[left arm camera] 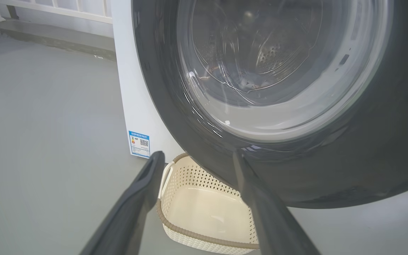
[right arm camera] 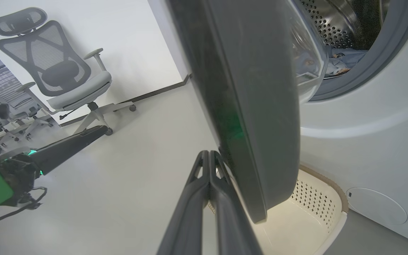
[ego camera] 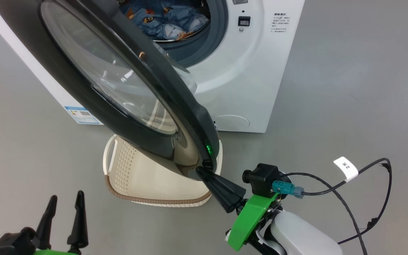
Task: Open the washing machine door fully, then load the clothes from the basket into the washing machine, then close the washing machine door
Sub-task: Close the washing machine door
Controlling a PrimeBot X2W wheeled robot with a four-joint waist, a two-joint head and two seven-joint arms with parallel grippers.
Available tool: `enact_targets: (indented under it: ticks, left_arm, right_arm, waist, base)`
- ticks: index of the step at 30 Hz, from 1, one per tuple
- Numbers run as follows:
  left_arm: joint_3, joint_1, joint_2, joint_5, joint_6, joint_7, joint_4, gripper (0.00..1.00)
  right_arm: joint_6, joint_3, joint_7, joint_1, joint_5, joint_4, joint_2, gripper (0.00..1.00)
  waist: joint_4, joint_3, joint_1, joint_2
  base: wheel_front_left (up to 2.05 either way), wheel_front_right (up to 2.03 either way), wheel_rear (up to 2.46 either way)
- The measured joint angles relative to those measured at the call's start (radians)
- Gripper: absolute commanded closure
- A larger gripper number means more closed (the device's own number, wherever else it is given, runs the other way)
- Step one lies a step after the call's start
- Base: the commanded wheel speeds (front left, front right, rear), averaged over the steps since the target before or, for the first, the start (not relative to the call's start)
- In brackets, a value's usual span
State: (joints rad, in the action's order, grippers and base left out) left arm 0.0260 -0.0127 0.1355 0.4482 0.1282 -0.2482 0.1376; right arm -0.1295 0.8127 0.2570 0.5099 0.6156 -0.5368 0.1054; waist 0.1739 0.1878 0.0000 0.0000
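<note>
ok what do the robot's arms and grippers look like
The left gripper and right gripper each have two long tapering black fingers on a green mount. The right forearm is glossy white, with a black cable carrying a white tag.

Washing machine door [ego camera: 108,71]: glossy black rim, bulging clear glass, swung partly open above basket [ego camera: 129,170]. Clothes [ego camera: 165,19]: light blue, orange-brown prints, heaped inside white washing machine [ego camera: 246,71]. Basket: cream, perforated, brown rim, empty, upright on floor just before machine.
</note>
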Motion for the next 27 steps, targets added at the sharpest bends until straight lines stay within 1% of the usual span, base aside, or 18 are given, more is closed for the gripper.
enact_targets:
  ticks: [10, 20, 27]
  left_arm:
    - [0.002, 0.021, 0.0, 0.0, 0.0, 0.0, -0.003, 0.0]
    - [0.005, 0.042, -0.002, 0.006, 0.0, 0.0, -0.012, 0.0]
    - [0.017, 0.076, -0.007, 0.006, 0.0, 0.0, -0.019, 0.0]
  right_arm:
    - [0.0, -0.083, -0.001, 0.011, -0.029, 0.0, -0.01, 1.0]
    - [0.0, -0.208, -0.001, 0.068, -0.051, 0.004, -0.008, 1.0]
    - [0.0, -0.251, -0.001, 0.103, -0.06, 0.002, -0.004, 1.0]
  waist:
    - [0.004, 0.026, 0.0, 0.0]
    - [0.008, 0.069, 0.0, 0.0]
    - [0.02, 0.094, 0.0, 0.0]
  base:
    - [0.0, 0.0, 0.0]
    - [0.0, 0.0, 0.0]
    - [0.0, 0.0, 0.0]
